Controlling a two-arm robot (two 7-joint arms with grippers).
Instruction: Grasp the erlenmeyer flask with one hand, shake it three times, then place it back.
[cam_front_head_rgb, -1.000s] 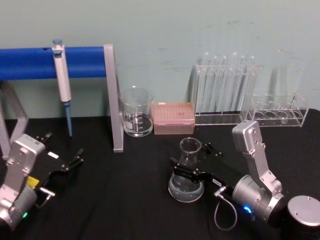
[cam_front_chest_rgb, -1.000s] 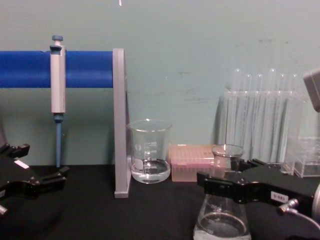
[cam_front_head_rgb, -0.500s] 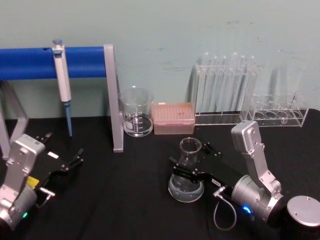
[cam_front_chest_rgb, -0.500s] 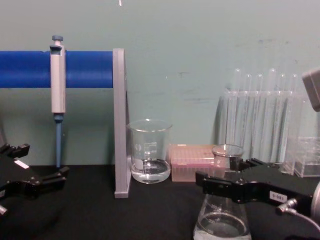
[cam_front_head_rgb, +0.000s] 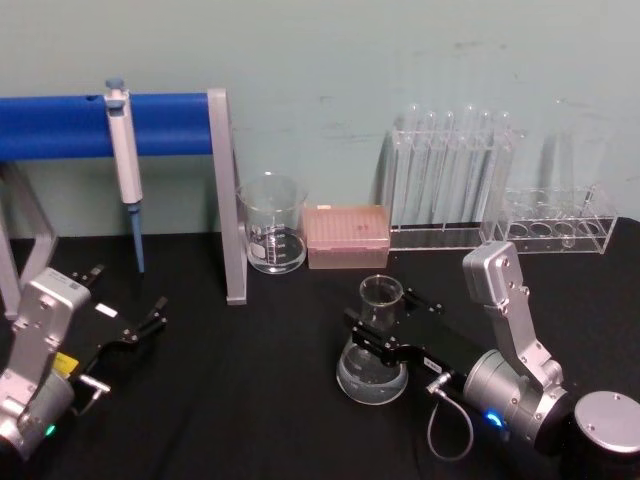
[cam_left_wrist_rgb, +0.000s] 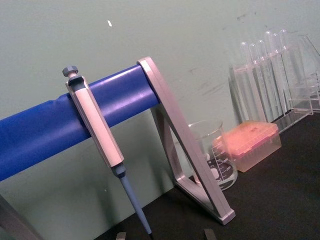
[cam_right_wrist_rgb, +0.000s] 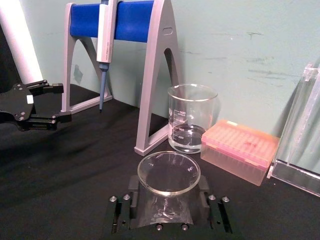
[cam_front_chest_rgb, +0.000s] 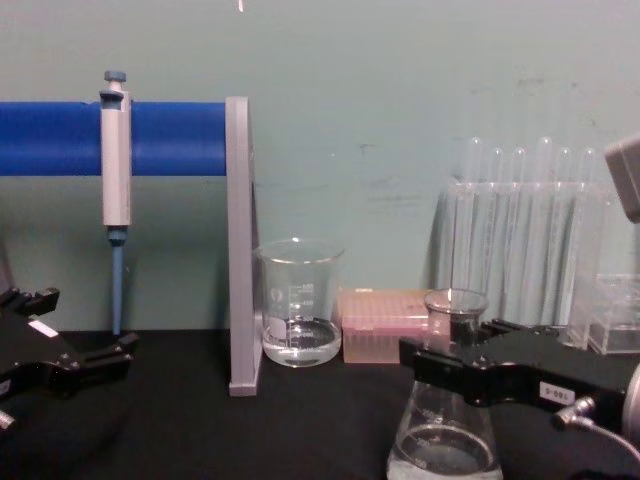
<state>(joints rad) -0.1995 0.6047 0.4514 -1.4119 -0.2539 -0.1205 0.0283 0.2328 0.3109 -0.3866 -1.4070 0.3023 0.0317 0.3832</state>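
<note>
Closing on the flask's neck, to shake it.
From the head: closing the right gripper (cam_front_head_rgb: 381, 310) on the flask, near and right on the black table (cam_front_head_rgb: 260, 400), bottom sitting flat; closing on the thin neck to stop any slipping. From the chest: fingers around that neck just under the rim, water low in the wide bottom. From the right wrist: closing in on the glass from both sides, seemingly. Resting the left gripper (cam_front_head_rgb: 130, 293) far left, fingers wide apart, out of the way.
</note>
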